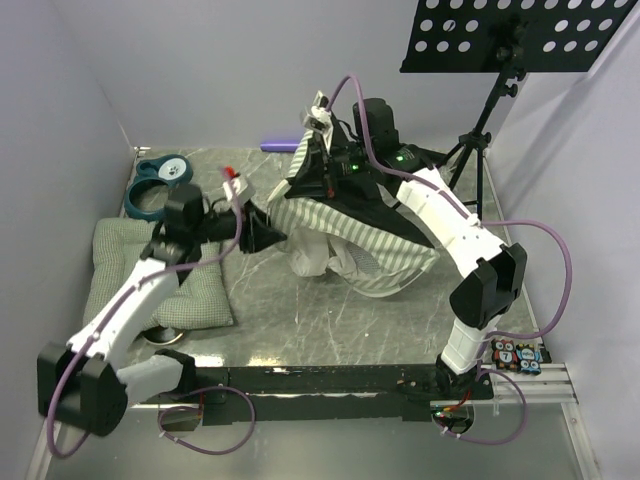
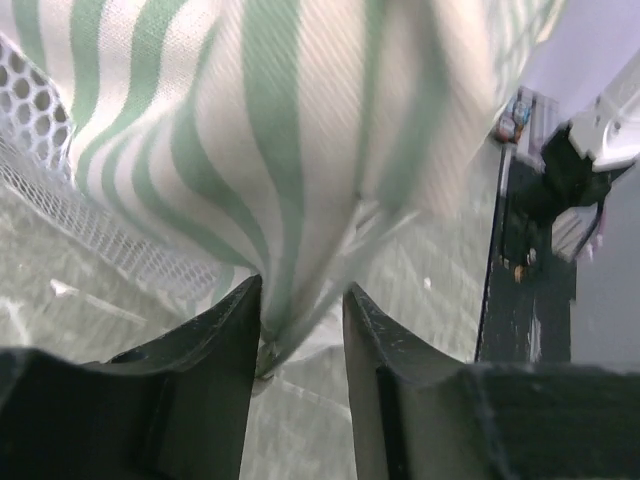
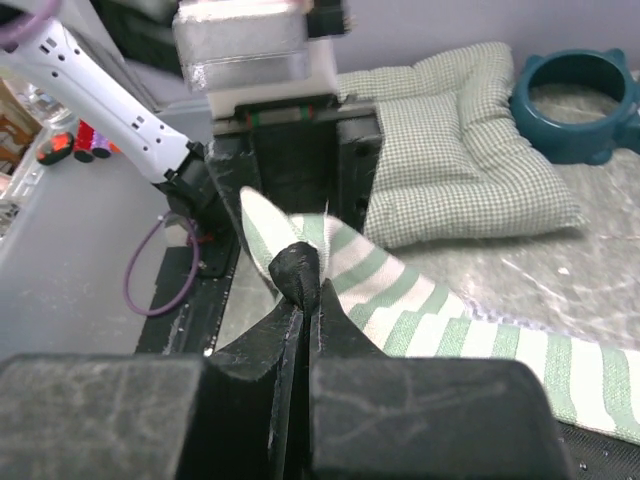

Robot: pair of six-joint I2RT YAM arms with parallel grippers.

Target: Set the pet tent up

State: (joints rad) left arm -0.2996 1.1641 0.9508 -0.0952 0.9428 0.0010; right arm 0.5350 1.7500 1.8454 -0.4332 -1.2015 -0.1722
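The pet tent (image 1: 350, 235) lies crumpled mid-table, a green-and-white striped heap with black lining on top. My right gripper (image 1: 318, 140) lifts its far end and is shut on a fold of the black lining (image 3: 297, 265), with striped fabric (image 3: 450, 320) trailing to the right. My left gripper (image 1: 268, 236) is at the tent's left edge. Its jaws stand apart, and a hanging fold of striped fabric (image 2: 280, 130) rests against the left finger (image 2: 225, 340). White mesh (image 2: 40, 130) shows at the left.
A green-checked quilted cushion (image 1: 150, 270) lies at the left, with a blue ring-shaped dish (image 1: 158, 185) behind it. A black music stand (image 1: 520, 35) rises at the back right. A small keypad (image 1: 515, 355) sits by the right arm's base.
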